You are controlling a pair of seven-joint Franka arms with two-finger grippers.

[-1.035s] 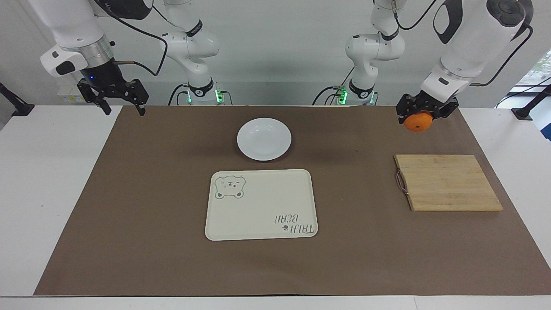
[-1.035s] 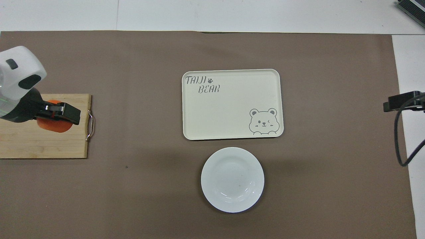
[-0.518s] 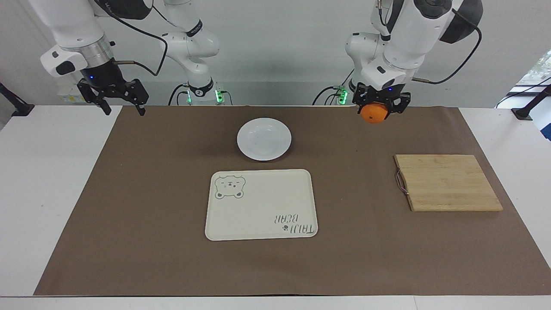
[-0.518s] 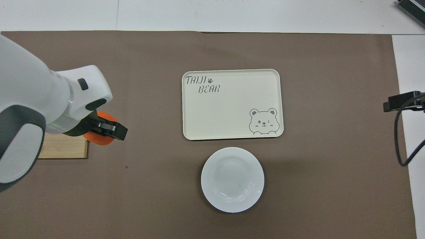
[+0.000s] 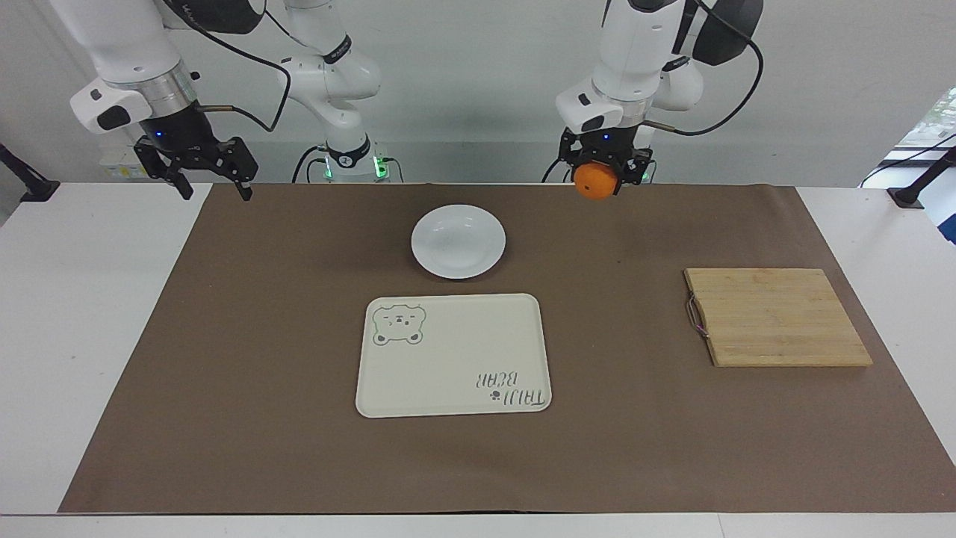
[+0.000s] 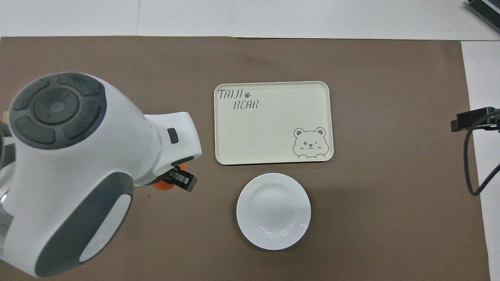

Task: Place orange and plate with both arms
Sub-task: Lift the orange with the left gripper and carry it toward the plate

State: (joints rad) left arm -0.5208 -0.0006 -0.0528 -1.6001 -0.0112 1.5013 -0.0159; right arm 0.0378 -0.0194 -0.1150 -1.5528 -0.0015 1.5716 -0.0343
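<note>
Since the earlier frames, the orange (image 5: pixel 596 181) has been carried by the left gripper (image 5: pixel 602 170) away from the wooden cutting board (image 5: pixel 777 317) toward the middle of the bench (image 5: pixel 104 321); the right gripper (image 5: pixel 196 166) has not moved.

Left gripper: closed on the orange, which is pinched between the fingers and held up in the air. It is positioned over the brown mat (image 5: pixel 261 359), beside the plate (image 5: pixel 458 240) toward the left arm's end of the bench, and clear of it. In the overhead view only a sliver of the orange (image 6: pixel 161 185) is seen under the wrist.

Right gripper: fingers spread, nothing held, raised over the mat's edge at the right arm's end, where that arm waits.

Item count, nearest the robots first:
- one plate, white, empty, lying on the mat;
- one cream bear-printed tray (image 5: pixel 453 354), empty, just beside the plate and farther from the robots;
- one cutting board, bare, toward the left arm's end;
- one orange.
</note>
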